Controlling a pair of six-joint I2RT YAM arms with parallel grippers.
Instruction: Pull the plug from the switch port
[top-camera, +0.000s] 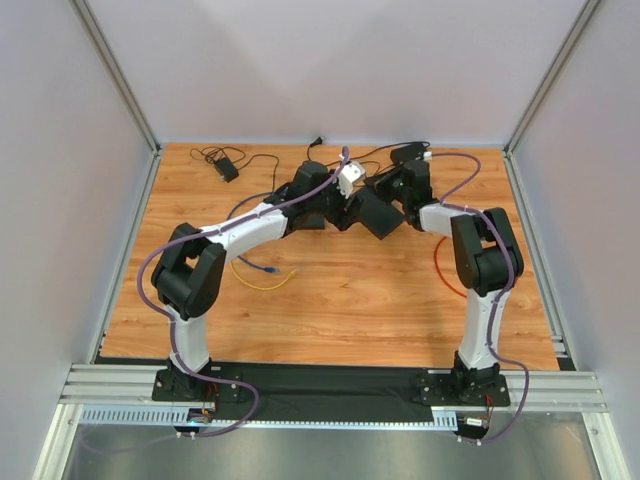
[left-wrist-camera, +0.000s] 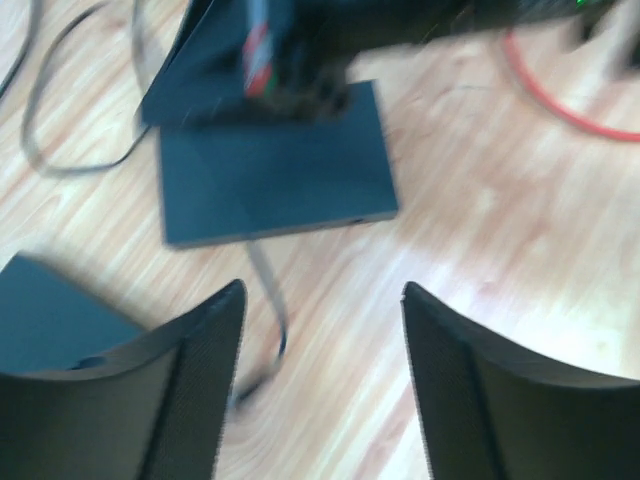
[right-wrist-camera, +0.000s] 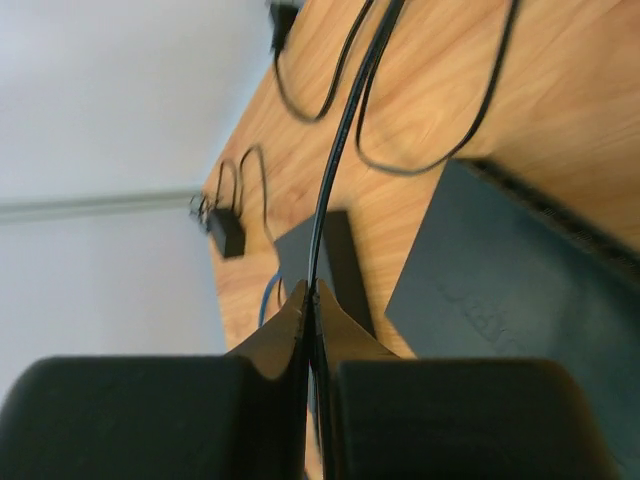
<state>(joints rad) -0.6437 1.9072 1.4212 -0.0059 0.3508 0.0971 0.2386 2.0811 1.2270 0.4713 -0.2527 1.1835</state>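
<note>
The black flat switch (left-wrist-camera: 270, 175) lies on the wooden table just beyond my left gripper (left-wrist-camera: 323, 290), which hangs open above bare wood. A thin grey cable (left-wrist-camera: 268, 300) runs from the switch past the left finger (left-wrist-camera: 190, 370); its end is blurred. My right gripper (right-wrist-camera: 313, 292) is shut on a thin black cable (right-wrist-camera: 335, 150) that runs up and away from the fingertips. The switch (right-wrist-camera: 520, 300) lies to that gripper's right. In the top view both arms meet over the switch (top-camera: 376, 213) at the back middle. The plug cannot be made out.
A second dark box (left-wrist-camera: 50, 320) lies at the lower left of the left wrist view. A black power adapter (top-camera: 226, 170) with its cord sits at the back left. Yellow (top-camera: 268, 283) and orange (top-camera: 440, 268) cables lie on the wood. Walls enclose three sides.
</note>
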